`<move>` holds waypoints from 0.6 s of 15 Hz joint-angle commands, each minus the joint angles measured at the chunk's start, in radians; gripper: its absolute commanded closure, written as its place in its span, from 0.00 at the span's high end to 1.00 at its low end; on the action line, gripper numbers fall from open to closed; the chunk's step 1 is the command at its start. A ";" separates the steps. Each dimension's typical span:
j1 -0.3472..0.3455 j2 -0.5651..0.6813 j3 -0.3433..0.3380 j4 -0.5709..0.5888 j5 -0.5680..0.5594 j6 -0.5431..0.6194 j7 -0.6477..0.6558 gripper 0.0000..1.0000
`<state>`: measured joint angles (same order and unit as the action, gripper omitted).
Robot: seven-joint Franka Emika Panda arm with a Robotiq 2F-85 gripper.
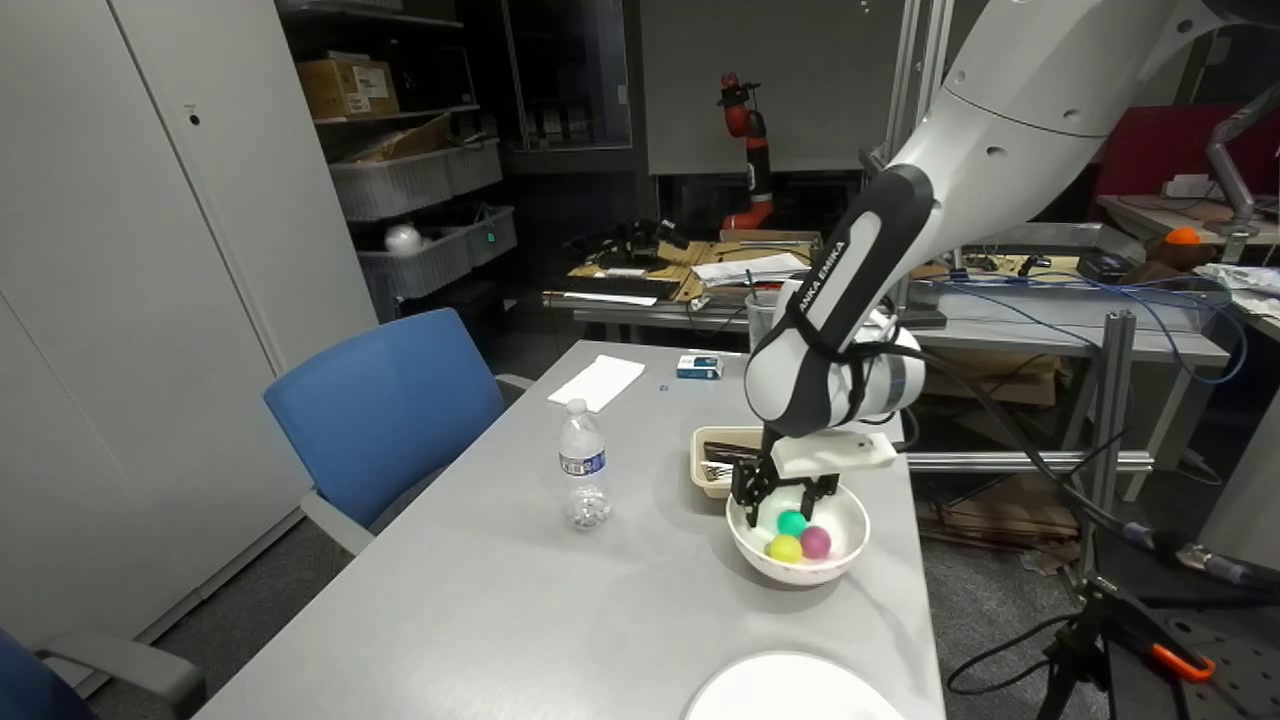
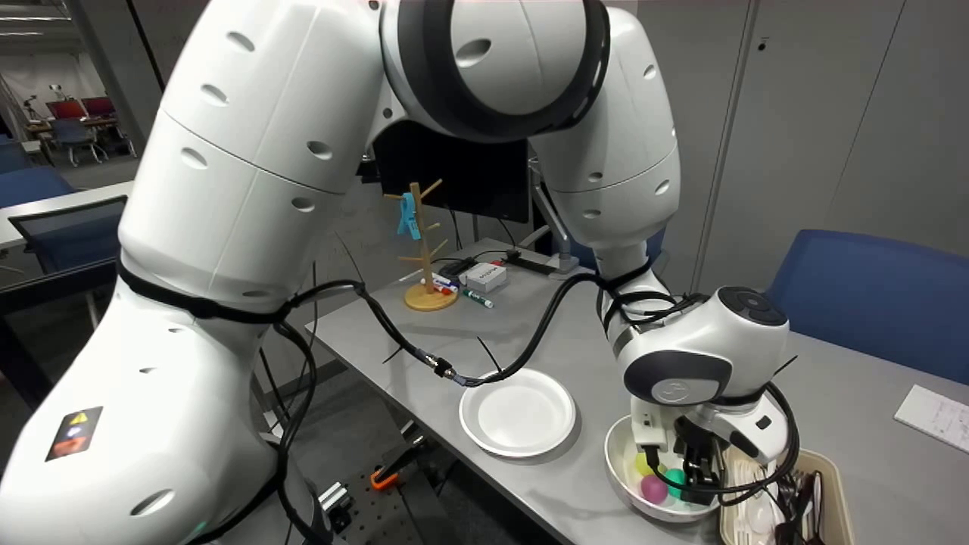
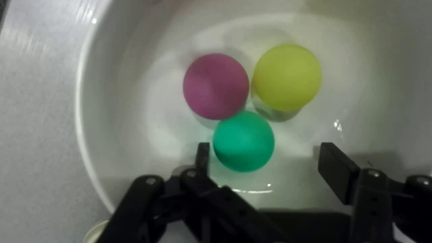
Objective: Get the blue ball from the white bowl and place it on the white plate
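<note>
The blue ball, teal-green, lies in the white bowl with a pink and a yellow ball; it shows in both exterior views point(image 1: 792, 523) point(image 2: 675, 482) and the wrist view point(image 3: 243, 141). The white bowl point(image 1: 795, 573) also shows in an exterior view point(image 2: 619, 473) and the wrist view point(image 3: 88, 141). My gripper point(image 1: 780, 515) is open, fingers down inside the bowl. In the wrist view my gripper point(image 3: 265, 152) has the blue ball between its fingertips, close to the left one and well apart from the right. The white plate point(image 2: 517, 415) holds nothing; an exterior view point(image 1: 795, 690) cuts it off.
A pale cutlery tray point(image 1: 712, 488) stands close beside the bowl. The pink ball point(image 3: 216, 86) and yellow ball point(image 3: 287, 77) lie against or near the blue ball. A water bottle point(image 1: 584, 470) stands on the table. A wooden stand point(image 2: 430, 297) is beyond the plate.
</note>
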<state>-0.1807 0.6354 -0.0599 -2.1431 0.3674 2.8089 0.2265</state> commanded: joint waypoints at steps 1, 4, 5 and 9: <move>-0.015 0.016 0.013 0.011 0.017 0.013 0.010 0.75; -0.011 0.012 0.009 0.004 0.014 0.011 0.016 0.71; -0.010 0.012 0.008 0.003 0.013 0.010 0.017 0.69; -0.005 0.006 0.004 -0.002 0.011 0.012 0.023 0.39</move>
<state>-0.1817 0.6427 -0.0601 -2.1440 0.3674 2.8089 0.2356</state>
